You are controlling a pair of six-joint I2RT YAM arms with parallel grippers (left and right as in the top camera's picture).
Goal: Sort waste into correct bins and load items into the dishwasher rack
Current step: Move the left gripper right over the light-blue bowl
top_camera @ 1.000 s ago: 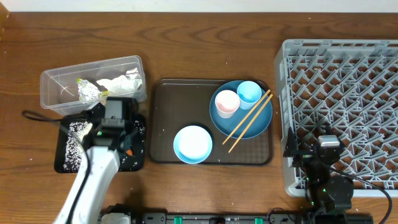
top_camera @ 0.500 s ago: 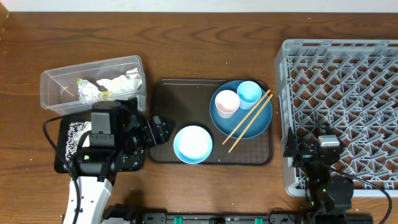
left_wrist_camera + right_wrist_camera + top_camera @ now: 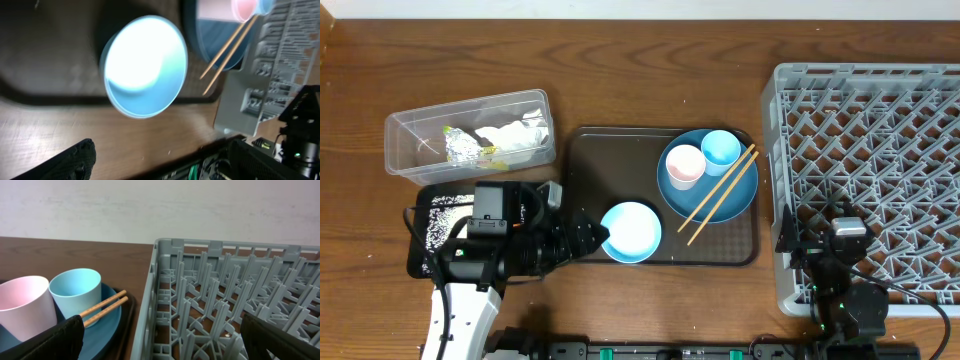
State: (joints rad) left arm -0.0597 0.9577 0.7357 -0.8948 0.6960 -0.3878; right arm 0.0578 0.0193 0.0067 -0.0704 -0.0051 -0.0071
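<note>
Here, left gripper (image 3: 586,238) spread, beside bowl (image 3: 631,231)

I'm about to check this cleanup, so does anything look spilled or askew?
Nothing looks damaged. Rice grains lie scattered across the black tray, and the chopsticks rest slantwise over the blue plate, both ends past its rim.

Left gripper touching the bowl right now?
Apart. In the left wrist view the bowl sits ahead of the open left gripper, and bare table shows between its rim and both fingertips.
</note>
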